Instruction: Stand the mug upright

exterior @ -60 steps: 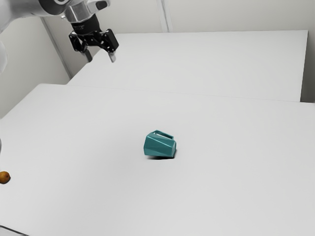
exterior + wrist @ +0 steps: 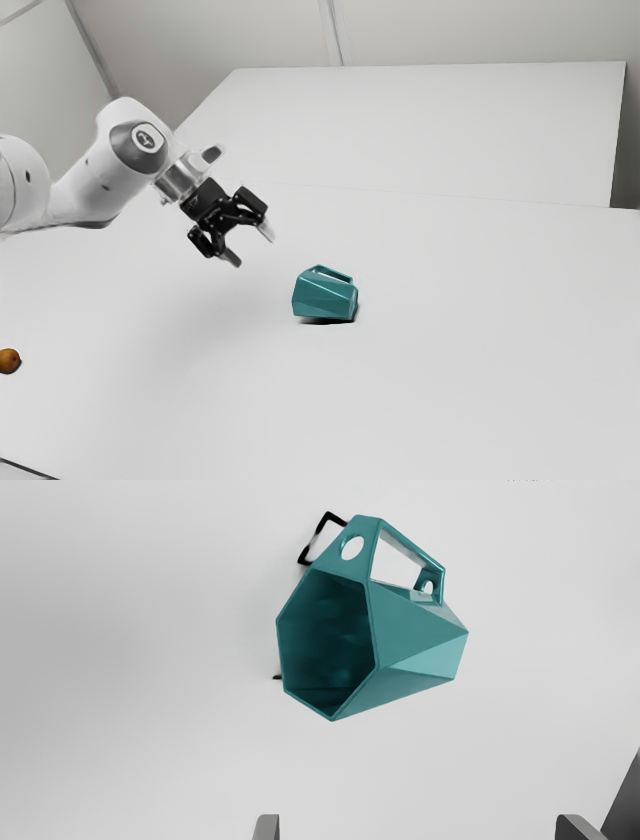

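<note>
My fingers [image 2: 232, 257] have swung down and closer to the mug [image 2: 325, 296], released and wide apart, with nothing between them. The mug hasn't shifted: it lies on its side on the table [image 2: 450, 390], handle [image 2: 407, 547] uppermost. So I'm better placed to take hold, but it still needs righting. How high I hang above the table, I can't judge well.

Mug [image 2: 322, 297] lying on the table [image 2: 450, 400], fruit [image 2: 9, 361] well apart toward the exterior view's left
</note>
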Robot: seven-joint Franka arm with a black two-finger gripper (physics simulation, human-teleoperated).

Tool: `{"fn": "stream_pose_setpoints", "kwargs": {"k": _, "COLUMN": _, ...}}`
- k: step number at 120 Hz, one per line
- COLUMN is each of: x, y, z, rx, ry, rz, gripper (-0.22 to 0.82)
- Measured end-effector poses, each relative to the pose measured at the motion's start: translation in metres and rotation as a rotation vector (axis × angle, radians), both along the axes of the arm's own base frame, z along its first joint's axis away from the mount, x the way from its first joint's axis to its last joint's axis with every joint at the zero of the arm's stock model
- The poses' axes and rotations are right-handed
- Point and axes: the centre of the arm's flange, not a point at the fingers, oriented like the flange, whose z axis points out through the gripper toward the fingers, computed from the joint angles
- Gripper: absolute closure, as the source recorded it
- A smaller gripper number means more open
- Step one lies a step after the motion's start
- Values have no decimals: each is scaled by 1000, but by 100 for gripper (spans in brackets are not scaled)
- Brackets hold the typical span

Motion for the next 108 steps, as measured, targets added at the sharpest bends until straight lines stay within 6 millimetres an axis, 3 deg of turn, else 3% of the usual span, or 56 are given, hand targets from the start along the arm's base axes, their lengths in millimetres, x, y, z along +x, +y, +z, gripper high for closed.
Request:
{"fn": "stream_pose_setpoints", "kwargs": {"k": 14, "x": -8, "y": 8, "z": -30, "rx": -124, "ry": -84, "rz": 65, "gripper": 0}}
{"fn": "stream_pose_setpoints", "kwargs": {"k": 24, "x": -5, "y": 15, "z": -39, "rx": -164, "ry": -165, "rz": 78, "gripper": 0}}
{"fn": "stream_pose_setpoints", "kwargs": {"k": 34, "x": 1, "y": 19, "z": -69, "rx": -210, "ry": -200, "rz": 102, "gripper": 0}}
{"fn": "stream_pose_setpoints", "kwargs": {"k": 41, "x": 4, "y": 20, "z": -80, "rx": -230, "ry": -235, "rz": 103, "gripper": 0}}
{"fn": "stream_pose_setpoints", "kwargs": {"k": 58, "x": 6, "y": 19, "z": -95, "rx": -256, "ry": -312, "rz": 83, "gripper": 0}}
{"fn": "stream_pose_setpoints", "kwargs": {"k": 71, "x": -4, "y": 12, "z": -113, "rx": -289, "ry": -336, "rz": 83, "gripper": 0}}
{"fn": "stream_pose_setpoints", "kwargs": {"k": 108, "x": -2, "y": -20, "z": -129, "rx": -350, "ry": -432, "rz": 36, "gripper": 0}}
